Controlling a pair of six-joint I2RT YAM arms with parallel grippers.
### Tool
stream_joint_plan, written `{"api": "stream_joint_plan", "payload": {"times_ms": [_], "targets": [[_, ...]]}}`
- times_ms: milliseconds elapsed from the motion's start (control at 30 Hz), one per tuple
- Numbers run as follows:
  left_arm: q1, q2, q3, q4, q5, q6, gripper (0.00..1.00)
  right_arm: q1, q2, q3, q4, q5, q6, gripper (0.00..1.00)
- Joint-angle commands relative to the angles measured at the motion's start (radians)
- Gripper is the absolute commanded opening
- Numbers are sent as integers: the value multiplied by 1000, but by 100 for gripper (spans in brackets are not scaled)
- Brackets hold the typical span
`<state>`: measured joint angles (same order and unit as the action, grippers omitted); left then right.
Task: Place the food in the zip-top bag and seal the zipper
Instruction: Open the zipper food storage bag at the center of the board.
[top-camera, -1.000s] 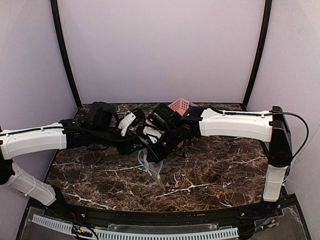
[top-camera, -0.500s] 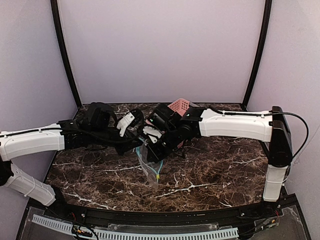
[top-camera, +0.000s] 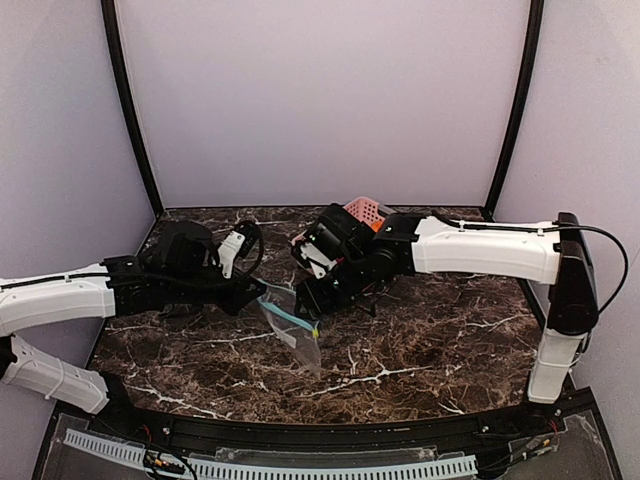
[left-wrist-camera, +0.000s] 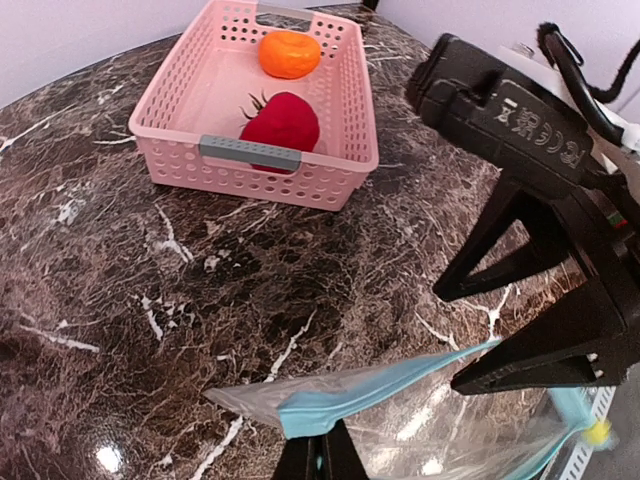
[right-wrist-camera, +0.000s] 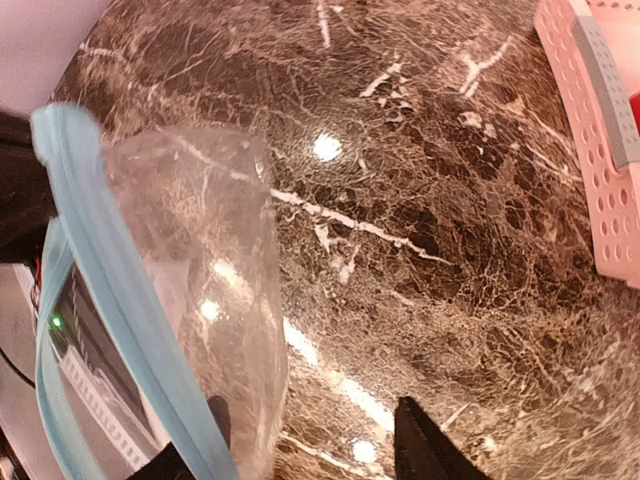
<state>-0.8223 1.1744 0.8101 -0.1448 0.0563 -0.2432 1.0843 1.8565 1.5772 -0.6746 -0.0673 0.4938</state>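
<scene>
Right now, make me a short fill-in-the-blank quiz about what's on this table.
1. The orange food and the red food sit inside the pink ____.
2. The left end effector is shut on the blue strip of the clear ____.
3. The right end effector has its jaws ____.
Missing words: basket; bag; open.

A pink slotted plastic basket (left-wrist-camera: 345, 120) with a grey bar handle (left-wrist-camera: 249, 152) on its near short wall sits upright at the upper centre of the left wrist view. It stands on a dark brown marble bench (left-wrist-camera: 120, 260) with white veining. In the top view the basket is at the upper centre, near a pale lilac back wall (top-camera: 320, 100) flanked by two black curved posts (top-camera: 127, 105).
</scene>
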Motion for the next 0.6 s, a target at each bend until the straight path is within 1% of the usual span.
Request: {"api": "stream_joint_plan", "payload": {"times_ms": [0,100,233,367,567], "targets": [[3,-47,-62,59,-129,-197,1,24,-36,-15,23,13,56,59],[2,-46,-81,87,-155,-236,1,37,-34,-18,26,17,121,61],[0,-49,-98,105,-193,-269,1,49,-26,-33,36,37,196,57],[0,-57,-108,114,-226,-292,1,62,-11,-43,49,30,220,53],[1,-61,-139,169,-217,-331,1,69,17,-47,81,29,231,50]]}}
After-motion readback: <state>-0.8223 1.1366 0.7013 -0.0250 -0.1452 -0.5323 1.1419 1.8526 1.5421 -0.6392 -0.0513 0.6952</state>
